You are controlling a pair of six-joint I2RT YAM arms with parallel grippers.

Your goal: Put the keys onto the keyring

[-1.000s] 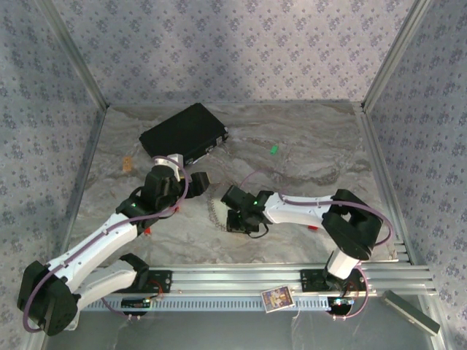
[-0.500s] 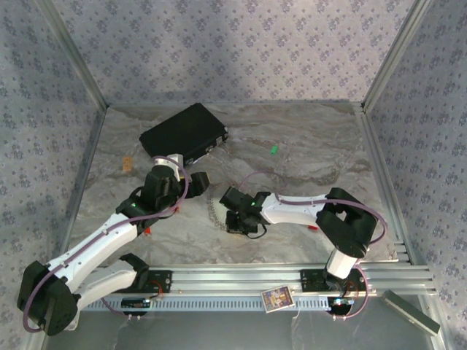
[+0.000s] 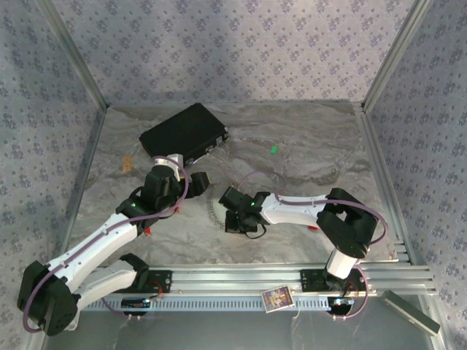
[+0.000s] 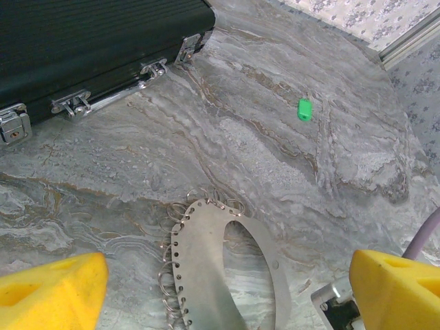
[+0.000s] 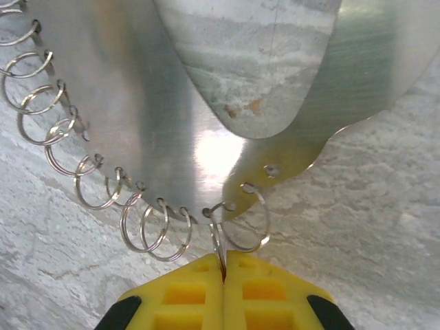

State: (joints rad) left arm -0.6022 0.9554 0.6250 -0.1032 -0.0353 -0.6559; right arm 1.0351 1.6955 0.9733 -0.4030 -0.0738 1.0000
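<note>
The keyring (image 3: pixel 215 210) is a flat, shiny oval metal plate with several small wire rings along its edge, lying mid-table. My right gripper (image 5: pixel 224 267) is shut on one of those small rings (image 5: pixel 218 240) at the plate's (image 5: pixel 137 103) near edge; from above, the right gripper (image 3: pixel 232 219) sits just right of the plate. My left gripper (image 4: pixel 227 285) hangs open above the table, just back-left of the plate (image 4: pixel 206 268), with nothing held. A green key (image 3: pixel 274 149) (image 4: pixel 304 109) lies alone on the marble further back.
A black case (image 3: pixel 184 131) with metal latches (image 4: pixel 75 103) lies at the back left. A small orange piece (image 3: pixel 128 164) lies near the left wall. Tiny red pieces sit by the left arm (image 3: pixel 147 232) and the right arm (image 3: pixel 312 228). Metal frame walls surround the table.
My right gripper's jaws have closed onto a small ring of the keyring, and the right arm has edged slightly left. The left arm has not moved.
</note>
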